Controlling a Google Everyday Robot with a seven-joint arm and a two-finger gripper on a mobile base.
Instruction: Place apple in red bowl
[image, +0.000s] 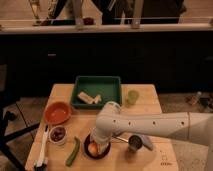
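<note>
Well, the gripper (96, 145) hangs right over the apple (93, 148) in the dark bowl (103, 153), likely to grab it. The red bowl (57, 112) waits nearby, up to the side.

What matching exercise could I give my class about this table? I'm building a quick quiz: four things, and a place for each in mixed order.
Things:
1. apple
2. red bowl
3. cucumber
4. green tray

Places:
A. back middle of the table
B. in the dark bowl, under the gripper
C. left side, beside the tray
D. front edge, left of the dark bowl

Pairs: 1-B, 2-C, 3-D, 4-A
</note>
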